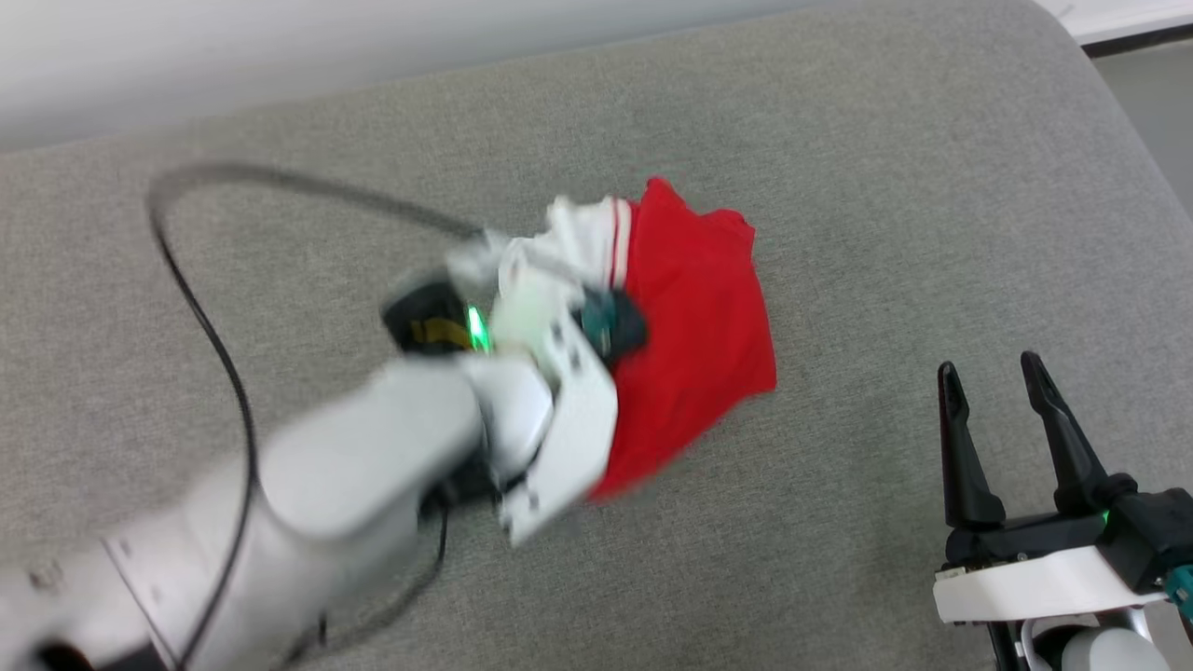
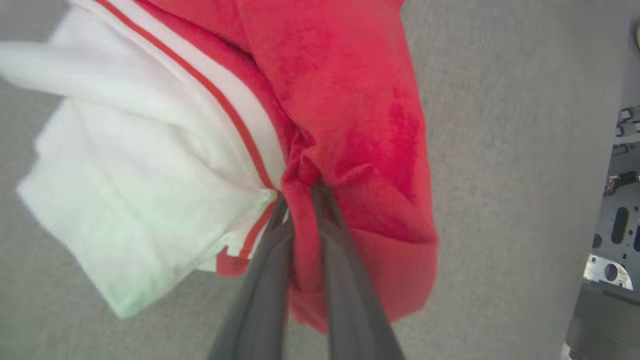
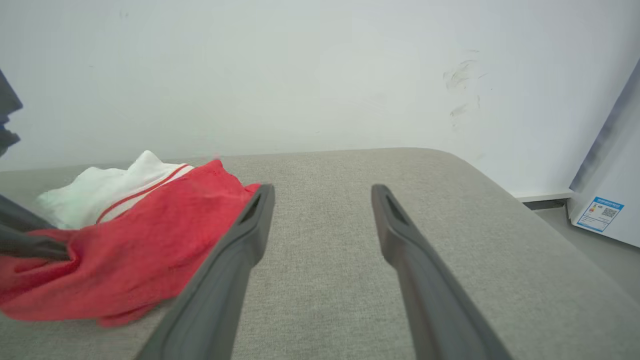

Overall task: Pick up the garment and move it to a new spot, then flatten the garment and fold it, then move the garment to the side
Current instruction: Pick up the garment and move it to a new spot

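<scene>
Grey padded surface (image 1: pixel 839 140) is filling the workspace, with a white wall (image 3: pixel 300 75) running along its far edge. The garment (image 1: pixel 699 317) is sitting bunched near the middle of the pad, red body toward the right, white sleeve with striped trim toward the far left. A black cable (image 1: pixel 200 308) is looping over the pad on the left, alongside the pale left forearm. That forearm and its wrist housing are covering the garment's near left part in the head view, which is blurred there.

The left gripper (image 2: pixel 300 197) is clamping down on a gathered red fold of the garment (image 2: pixel 340 100) just beside the striped seam. The left wrist view is showing this pinch clearly. It is also showing a metal plate with holes (image 2: pixel 615 235) at its right edge.

The right gripper (image 1: pixel 990 365) is resting near right, well apart from the cloth, its fingers spread wide with nothing between them. From the right wrist view, the right gripper (image 3: pixel 322 190) is pointing over bare pad, the garment (image 3: pixel 130 250) is lying to its left with its lower edge touching the pad, and a blue label (image 3: pixel 600 212) is sitting on a white panel at far right.
</scene>
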